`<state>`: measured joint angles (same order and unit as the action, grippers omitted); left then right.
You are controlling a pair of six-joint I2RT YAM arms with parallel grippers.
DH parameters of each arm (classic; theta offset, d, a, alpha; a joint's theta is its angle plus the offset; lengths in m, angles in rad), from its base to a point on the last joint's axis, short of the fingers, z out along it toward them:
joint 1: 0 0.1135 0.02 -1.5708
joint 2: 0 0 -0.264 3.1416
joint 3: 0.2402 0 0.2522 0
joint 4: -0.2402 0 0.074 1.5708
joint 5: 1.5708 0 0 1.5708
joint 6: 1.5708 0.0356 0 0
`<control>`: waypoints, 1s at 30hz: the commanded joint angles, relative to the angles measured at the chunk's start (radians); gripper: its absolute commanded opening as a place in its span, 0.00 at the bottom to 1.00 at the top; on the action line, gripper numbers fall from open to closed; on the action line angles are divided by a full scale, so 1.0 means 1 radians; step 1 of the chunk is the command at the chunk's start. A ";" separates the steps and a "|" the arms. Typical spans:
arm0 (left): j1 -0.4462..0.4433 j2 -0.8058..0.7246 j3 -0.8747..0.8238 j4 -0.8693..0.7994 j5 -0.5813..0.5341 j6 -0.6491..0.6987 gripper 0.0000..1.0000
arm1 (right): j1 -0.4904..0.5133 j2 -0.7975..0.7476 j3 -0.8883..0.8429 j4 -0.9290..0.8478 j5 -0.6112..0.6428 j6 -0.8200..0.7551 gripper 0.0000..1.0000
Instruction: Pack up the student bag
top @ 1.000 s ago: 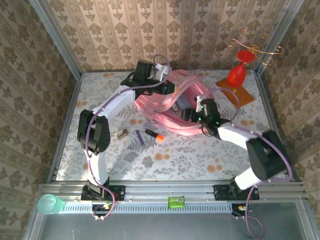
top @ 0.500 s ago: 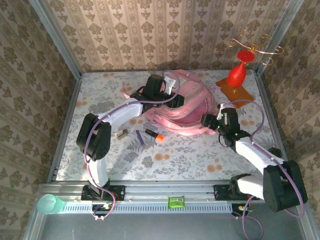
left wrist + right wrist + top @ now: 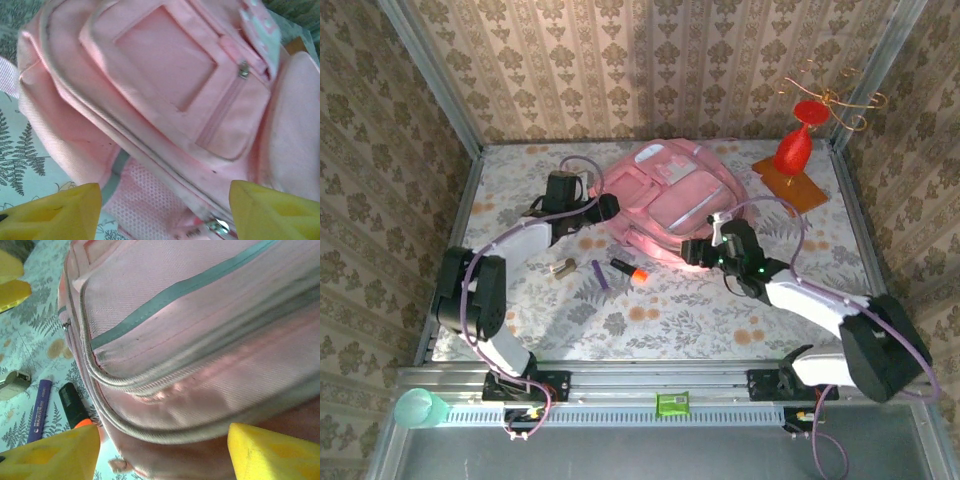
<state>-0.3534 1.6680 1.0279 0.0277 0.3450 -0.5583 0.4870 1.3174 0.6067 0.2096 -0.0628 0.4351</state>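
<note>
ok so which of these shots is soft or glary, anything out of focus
Top external: evenly lit, the large soft pink fabric backpack sharp. Left wrist: backpack crisp, yellow fingertips at the bottom edge blurred. Right wrist: fabric nearest the lens smeared, with a pale sheen; the purple cylindrical marker looks sharper.

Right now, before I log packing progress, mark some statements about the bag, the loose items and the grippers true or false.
1. The student bag lies with its front pockets facing up. True.
2. The orange-tipped marker is inside the bag. False: it lies on the table beside the purple pen, outside the bag.
3. The left gripper and the right gripper are both open, holding nothing. True.
4. The red vase stands left of the bag. False: it stands on the orange board to the bag's right.
</note>
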 commanded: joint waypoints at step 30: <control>-0.032 0.275 0.096 0.186 0.164 -0.154 0.02 | -0.136 0.082 0.149 -0.185 0.166 -0.192 0.69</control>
<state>-0.3775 1.9537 1.1603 0.1577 0.5201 -0.7067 0.3531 1.4487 0.7120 0.1303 0.0643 0.2756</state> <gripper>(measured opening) 0.086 0.692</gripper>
